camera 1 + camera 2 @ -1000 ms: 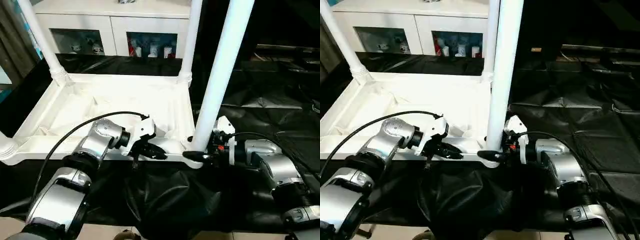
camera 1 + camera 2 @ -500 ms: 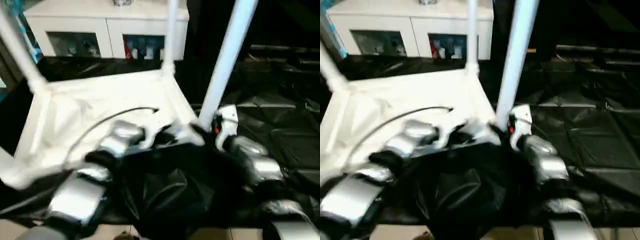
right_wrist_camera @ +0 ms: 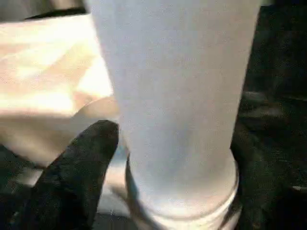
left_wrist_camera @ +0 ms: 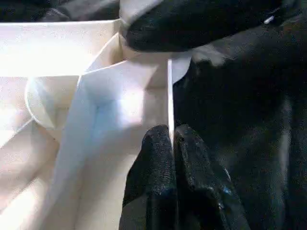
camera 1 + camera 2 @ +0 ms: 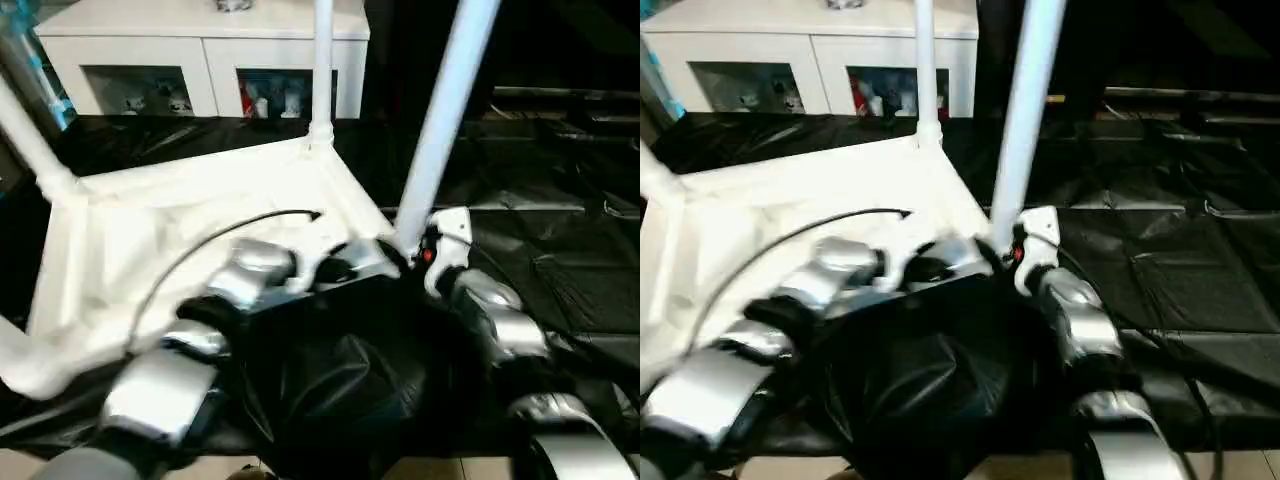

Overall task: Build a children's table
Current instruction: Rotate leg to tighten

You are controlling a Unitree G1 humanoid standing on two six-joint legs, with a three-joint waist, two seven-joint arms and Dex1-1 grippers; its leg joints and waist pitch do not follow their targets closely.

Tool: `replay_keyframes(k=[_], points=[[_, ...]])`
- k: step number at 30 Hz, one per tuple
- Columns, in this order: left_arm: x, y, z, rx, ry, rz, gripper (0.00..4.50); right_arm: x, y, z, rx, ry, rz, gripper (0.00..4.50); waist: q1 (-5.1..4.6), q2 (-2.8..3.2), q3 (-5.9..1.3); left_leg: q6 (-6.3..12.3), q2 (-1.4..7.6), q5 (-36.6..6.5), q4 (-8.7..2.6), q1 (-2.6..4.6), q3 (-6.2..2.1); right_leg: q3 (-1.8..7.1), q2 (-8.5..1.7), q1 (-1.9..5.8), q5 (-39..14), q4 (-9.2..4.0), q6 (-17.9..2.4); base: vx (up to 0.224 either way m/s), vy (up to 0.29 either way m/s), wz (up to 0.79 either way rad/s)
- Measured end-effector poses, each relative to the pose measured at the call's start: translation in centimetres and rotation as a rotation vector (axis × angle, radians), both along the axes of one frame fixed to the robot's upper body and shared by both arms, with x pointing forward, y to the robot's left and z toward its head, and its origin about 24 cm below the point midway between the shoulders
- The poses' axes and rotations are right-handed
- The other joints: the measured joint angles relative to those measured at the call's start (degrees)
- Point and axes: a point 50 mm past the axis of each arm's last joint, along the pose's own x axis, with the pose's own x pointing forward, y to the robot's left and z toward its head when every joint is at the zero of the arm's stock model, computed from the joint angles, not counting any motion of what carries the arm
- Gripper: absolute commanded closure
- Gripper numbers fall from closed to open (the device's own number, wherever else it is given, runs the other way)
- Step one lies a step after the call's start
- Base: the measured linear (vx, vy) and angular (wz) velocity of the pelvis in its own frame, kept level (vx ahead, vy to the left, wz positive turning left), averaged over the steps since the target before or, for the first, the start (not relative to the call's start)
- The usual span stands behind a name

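On the black-covered worktop (image 5: pixel 560 250) your upturned tabletop (image 5: pixel 150 250) lies; your left gripper (image 4: pixel 173 158) pinches its thin rim, your right gripper (image 3: pixel 163 158) clasps the near leg (image 5: pixel 445 110) at its socket.

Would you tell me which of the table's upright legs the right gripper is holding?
The right gripper holds the near-right leg, the closest and thickest-looking one, rising beside the right wrist; the far leg and left leg stand untouched.
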Motion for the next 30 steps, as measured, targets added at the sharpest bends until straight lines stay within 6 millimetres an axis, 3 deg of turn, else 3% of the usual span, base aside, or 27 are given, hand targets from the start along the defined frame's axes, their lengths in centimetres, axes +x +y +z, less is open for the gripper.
replay_keyframes(k=[12,13,25,30], points=[[-2.1,3.4,0.2,-0.008,0.11,-0.274,4.5,-2.9,-0.9,1.0,0.029,0.084,0.518,0.79,1.09,-0.07,0.05,0.01,0.01,0.0,0.06,-0.14,0.01,0.0,-0.02,-0.09,-0.1,0.01,0.0,0.0,0.0,0.0],[-2.1,3.3,0.2,-0.008,0.115,-0.288,4.5,-3.0,-0.8,1.0,0.034,0.088,0.535,1.03,1.24,-0.11,0.07,0.01,0.01,0.0,0.07,-0.16,0.03,0.0,-0.04,-0.09,-0.1,0.02,0.0,0.0,0.0,0.0],[-2.5,3.4,0.3,-0.009,0.129,-0.325,4.5,-3.6,-0.9,1.0,0.032,0.108,0.577,1.79,1.94,-0.15,0.1,0.01,0.0,0.0,0.09,-0.19,0.09,0.01,-0.07,-0.12,-0.1,0.02,0.1,0.0,0.0,0.0],[-2.0,2.7,-0.1,-0.004,0.069,-0.242,4.5,-3.2,-0.7,0.4,0.032,0.072,0.416,1.85,1.76,-0.18,0.11,0.0,0.0,0.0,0.14,-0.13,0.1,0.03,-0.09,-0.09,0.0,0.09,0.0,0.0,0.0,0.0]])
